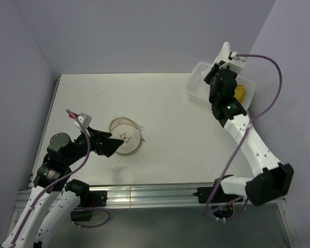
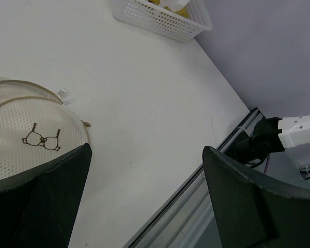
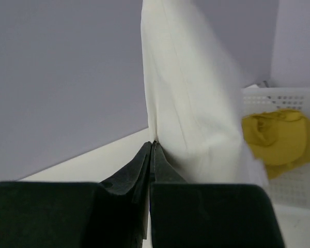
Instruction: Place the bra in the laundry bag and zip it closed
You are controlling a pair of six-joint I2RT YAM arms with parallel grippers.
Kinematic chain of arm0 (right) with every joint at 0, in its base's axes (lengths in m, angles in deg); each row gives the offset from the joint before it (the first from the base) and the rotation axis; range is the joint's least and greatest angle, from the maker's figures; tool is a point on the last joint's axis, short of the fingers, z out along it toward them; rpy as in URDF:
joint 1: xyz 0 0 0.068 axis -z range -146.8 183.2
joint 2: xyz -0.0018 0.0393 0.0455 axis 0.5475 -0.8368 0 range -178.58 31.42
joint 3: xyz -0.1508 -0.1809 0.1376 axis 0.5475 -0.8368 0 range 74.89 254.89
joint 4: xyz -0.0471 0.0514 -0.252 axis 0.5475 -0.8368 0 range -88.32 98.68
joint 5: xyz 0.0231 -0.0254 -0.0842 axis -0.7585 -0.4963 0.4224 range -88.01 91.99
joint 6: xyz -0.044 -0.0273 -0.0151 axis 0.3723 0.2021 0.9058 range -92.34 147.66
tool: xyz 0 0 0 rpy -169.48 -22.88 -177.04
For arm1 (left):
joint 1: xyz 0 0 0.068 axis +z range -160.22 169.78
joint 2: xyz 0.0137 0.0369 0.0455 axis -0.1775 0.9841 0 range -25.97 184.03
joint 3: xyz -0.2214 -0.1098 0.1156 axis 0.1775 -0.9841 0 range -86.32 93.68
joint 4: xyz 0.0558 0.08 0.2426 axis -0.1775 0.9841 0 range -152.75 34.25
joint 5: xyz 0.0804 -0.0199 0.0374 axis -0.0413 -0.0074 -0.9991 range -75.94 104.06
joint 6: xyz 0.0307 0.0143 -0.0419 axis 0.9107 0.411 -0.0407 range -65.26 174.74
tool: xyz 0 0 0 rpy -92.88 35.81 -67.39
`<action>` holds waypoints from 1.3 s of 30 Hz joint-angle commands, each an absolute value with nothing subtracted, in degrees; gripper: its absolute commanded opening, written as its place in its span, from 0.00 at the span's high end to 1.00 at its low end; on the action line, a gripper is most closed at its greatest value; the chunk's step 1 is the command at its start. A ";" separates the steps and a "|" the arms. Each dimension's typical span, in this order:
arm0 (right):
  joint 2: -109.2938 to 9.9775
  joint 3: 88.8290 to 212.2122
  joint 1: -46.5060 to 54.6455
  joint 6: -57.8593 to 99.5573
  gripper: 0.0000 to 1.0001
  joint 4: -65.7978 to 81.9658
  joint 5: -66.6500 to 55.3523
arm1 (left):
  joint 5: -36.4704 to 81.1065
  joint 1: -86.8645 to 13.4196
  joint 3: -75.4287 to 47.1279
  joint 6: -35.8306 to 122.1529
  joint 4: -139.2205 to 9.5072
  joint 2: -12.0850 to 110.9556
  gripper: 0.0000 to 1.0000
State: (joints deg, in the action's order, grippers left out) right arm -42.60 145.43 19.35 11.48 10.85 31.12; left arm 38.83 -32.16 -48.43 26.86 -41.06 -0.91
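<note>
The laundry bag [image 1: 125,137] [image 2: 20,134] is a round cream mesh pouch lying flat mid-table, with a small bra drawing on its lid. My left gripper [image 1: 111,146] [image 2: 147,150] hovers at its near-left edge, open, with nothing between the fingers [image 2: 46,196]. The mustard-yellow bra [image 1: 239,93] [image 3: 280,140] lies bunched in the white perforated basket [image 1: 196,95] [image 3: 294,191] at the back right. My right gripper [image 1: 215,82] [image 3: 154,142] is raised high above that basket with jaws shut. Its tips appear to pinch the edge of a smooth white cloth [image 3: 191,103], left of the bra.
The basket [image 2: 160,23] stands against the back right corner by the lilac walls. A metal rail [image 1: 144,194] runs along the table's near edge, with both arm bases on it. Bare white tabletop [image 1: 165,113] lies between pouch and basket.
</note>
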 commanded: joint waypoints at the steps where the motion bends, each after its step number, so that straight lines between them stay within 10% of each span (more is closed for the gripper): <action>1: -35.13 140.31 15.28 5.44 1.00 10.53 34.77 | 40.95 -31.84 -48.26 27.67 -43.59 -0.04 0.05; 12: -11.04 105.24 9.29 -13.45 1.00 4.57 22.13 | 44.55 -31.84 -48.44 24.86 -47.01 4.61 0.05; 17: -14.28 103.54 9.11 -14.44 0.37 -5.56 19.41 | 46.39 -31.93 -48.26 22.14 -50.18 9.17 0.06; 20: -11.48 105.20 8.33 -11.46 0.27 -2.84 17.82 | 47.02 -32.54 -47.39 19.33 -51.68 12.42 0.07; 31: -19.82 108.64 7.62 -4.50 0.60 3.30 14.30 | 33.94 -39.83 -48.17 11.07 -59.49 21.66 0.18; 39: -3.57 106.09 7.45 -4.77 0.63 2.97 16.66 | -1.79 -61.18 -37.48 12.02 -65.04 43.44 0.28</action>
State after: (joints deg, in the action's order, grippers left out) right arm -9.37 106.24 7.92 -5.64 0.41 14.79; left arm 17.59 -55.59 -43.91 11.45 -60.12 37.29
